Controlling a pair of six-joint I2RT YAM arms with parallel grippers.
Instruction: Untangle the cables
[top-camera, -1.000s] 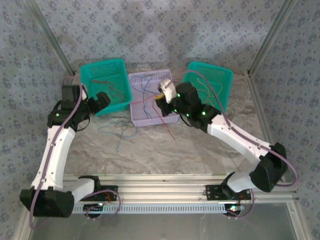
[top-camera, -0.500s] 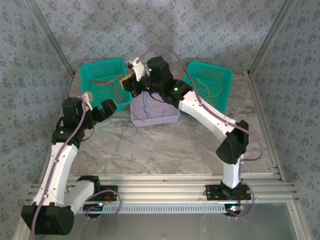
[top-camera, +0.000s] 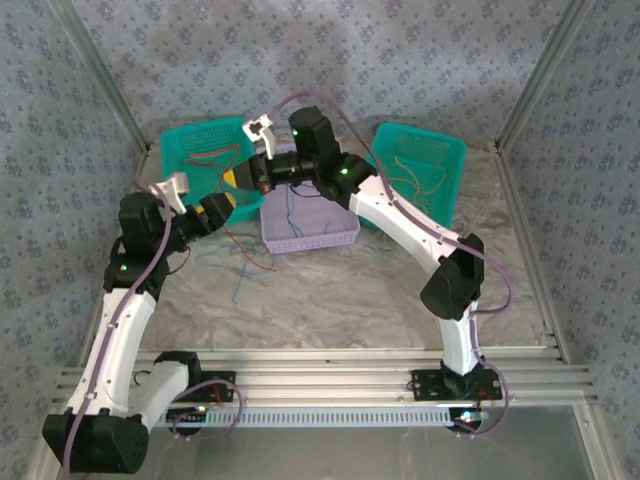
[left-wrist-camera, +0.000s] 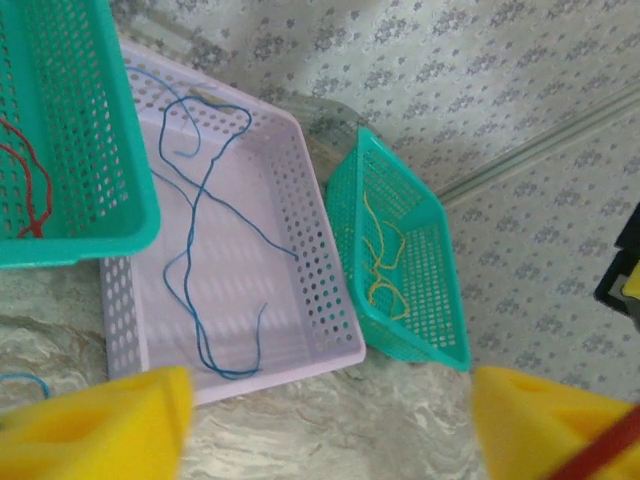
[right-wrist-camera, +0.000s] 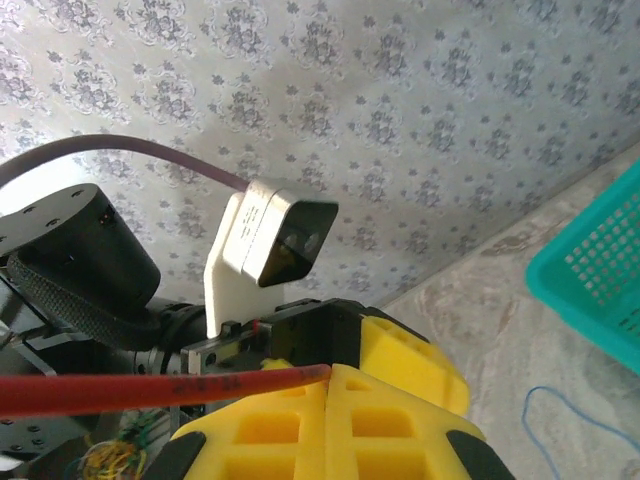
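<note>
Red cable (right-wrist-camera: 120, 391) is clamped between the closed yellow fingers of the right gripper (right-wrist-camera: 330, 378). That gripper hangs over the left side of the table (top-camera: 400, 300). From above, this red cable droops toward the table in front of the lavender basket (top-camera: 310, 242). The left gripper (top-camera: 216, 209) sits just beside the right one. Its yellow pads stand wide apart, with bare table between them, and the red cable crosses the corner of its right pad (left-wrist-camera: 545, 420).

Three baskets line the far side of the table. The left teal basket (top-camera: 185, 150) holds a second red cable (left-wrist-camera: 25, 190). The right teal basket (top-camera: 445, 165) stands on the other side of the lavender one. A loose blue cable (top-camera: 240, 270) lies on the table in front of the left gripper.

From above, the right arm (top-camera: 400, 225) stretches across the lavender basket and covers part of it and its contents. The left wrist camera looks under that arm. It shows long blue cables (left-wrist-camera: 200, 230) curling across the lavender floor and yellow cables (left-wrist-camera: 385, 262) in the right teal basket.

The right wrist camera shows the grip itself, which is too small to judge from above: the cable's end lies at the seam where the two fingers meet. Behind it are the left arm's white camera housing (right-wrist-camera: 268, 240), the patterned wall (right-wrist-camera: 420, 90), a corner of a teal basket and a bit of blue cable on the table.
</note>
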